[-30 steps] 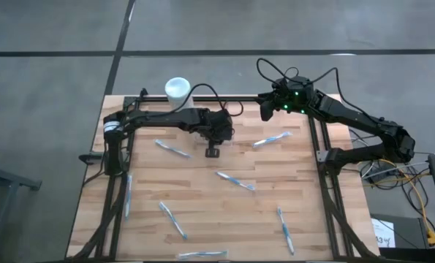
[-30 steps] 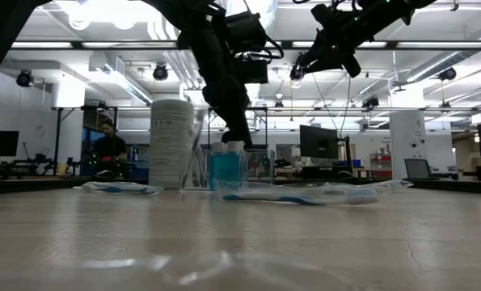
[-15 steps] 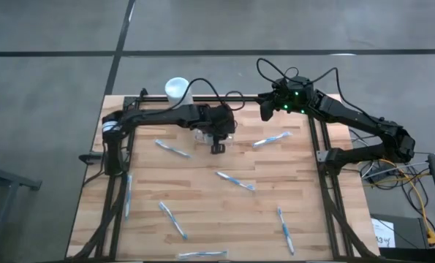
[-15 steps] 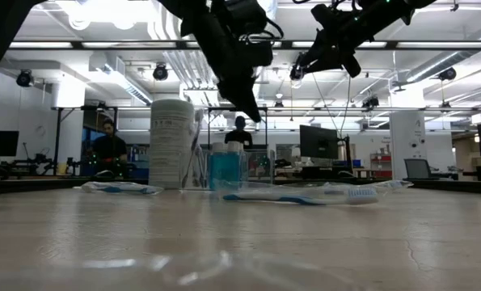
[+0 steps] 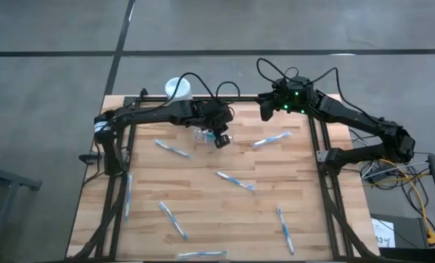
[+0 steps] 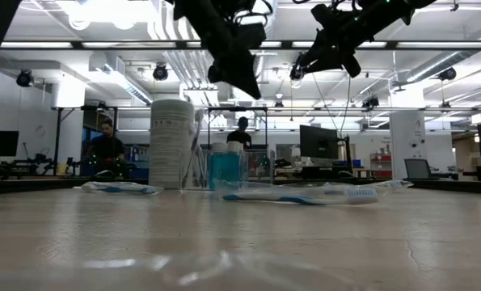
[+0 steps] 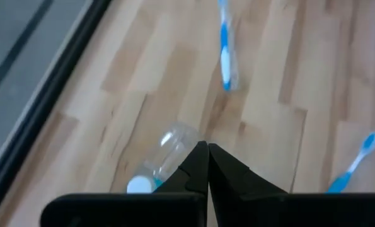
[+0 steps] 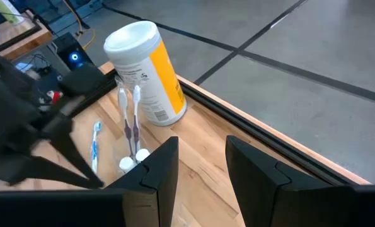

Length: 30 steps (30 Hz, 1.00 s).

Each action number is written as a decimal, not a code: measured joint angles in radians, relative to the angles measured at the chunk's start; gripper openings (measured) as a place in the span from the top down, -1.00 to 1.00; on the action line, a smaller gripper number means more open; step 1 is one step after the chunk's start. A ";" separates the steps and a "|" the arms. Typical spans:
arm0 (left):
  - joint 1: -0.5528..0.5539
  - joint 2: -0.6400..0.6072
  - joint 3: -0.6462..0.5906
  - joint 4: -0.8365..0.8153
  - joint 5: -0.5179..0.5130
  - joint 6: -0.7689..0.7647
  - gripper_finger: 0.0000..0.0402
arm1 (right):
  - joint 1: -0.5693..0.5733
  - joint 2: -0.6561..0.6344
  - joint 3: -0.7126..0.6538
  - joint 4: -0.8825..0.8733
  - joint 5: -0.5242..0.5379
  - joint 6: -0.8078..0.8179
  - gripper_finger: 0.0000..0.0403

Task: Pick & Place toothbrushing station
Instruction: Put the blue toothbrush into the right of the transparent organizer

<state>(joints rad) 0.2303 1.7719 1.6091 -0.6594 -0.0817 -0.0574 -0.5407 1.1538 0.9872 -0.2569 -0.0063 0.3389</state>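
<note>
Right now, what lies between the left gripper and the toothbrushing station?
Nothing: the low view shows open air between the left gripper and the toothbrushing station below it.

Table (image 5: 202, 197) is light wood planks; toothbrushes (image 5: 235, 180) are blue-and-white. Cylindrical container (image 8: 146, 70) has a white lid and a yellow-and-white label. Clear toothbrushing station (image 6: 226, 168) shows blue inside; arms are black.

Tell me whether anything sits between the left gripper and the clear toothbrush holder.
Nothing visible does. The left gripper hangs shut in the air just above and beside the clear holder, with only open space between them. The white cylinder stands behind the holder, and the nearest toothbrush lies off to the side.
</note>
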 joint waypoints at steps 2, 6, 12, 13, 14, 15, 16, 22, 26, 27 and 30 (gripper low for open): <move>-0.006 -0.023 -0.012 0.032 0.001 0.016 0.91 | 0.000 0.000 0.000 0.000 0.000 0.000 0.37; -0.019 -0.077 -0.071 0.134 0.001 0.047 0.71 | 0.000 0.000 0.000 0.000 0.000 0.000 0.37; -0.019 -0.224 -0.257 0.347 0.050 0.031 0.29 | 0.000 0.000 0.000 0.000 0.000 0.000 0.37; -0.018 -0.253 -0.293 0.381 0.056 0.029 0.21 | 0.000 0.000 0.000 0.000 0.000 0.000 0.37; -0.017 -0.283 -0.329 0.415 0.063 0.017 0.14 | 0.000 0.000 0.000 0.000 0.000 0.000 0.37; -0.017 -0.317 -0.364 0.447 0.064 0.000 0.08 | 0.000 0.000 0.000 0.000 0.000 0.000 0.37; -0.017 -0.348 -0.402 0.485 0.065 -0.021 0.02 | 0.000 0.000 0.000 0.000 0.000 0.000 0.37; -0.021 -0.534 -0.612 0.718 0.066 -0.051 -0.22 | 0.000 0.000 0.000 0.000 0.000 0.000 0.37; -0.021 -0.645 -0.732 0.802 0.064 -0.049 -0.23 | 0.000 0.000 0.000 0.000 0.000 0.000 0.37; -0.020 -0.674 -0.759 0.806 0.058 -0.042 -0.22 | 0.000 0.000 0.000 0.000 0.000 0.000 0.37; -0.016 -0.741 -0.841 0.804 0.031 -0.018 -0.23 | 0.000 0.000 0.000 0.000 0.000 0.000 0.37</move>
<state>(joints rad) 0.2142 1.0311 0.7686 0.1445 -0.0505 -0.0752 -0.5409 1.1538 0.9874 -0.2569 -0.0063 0.3389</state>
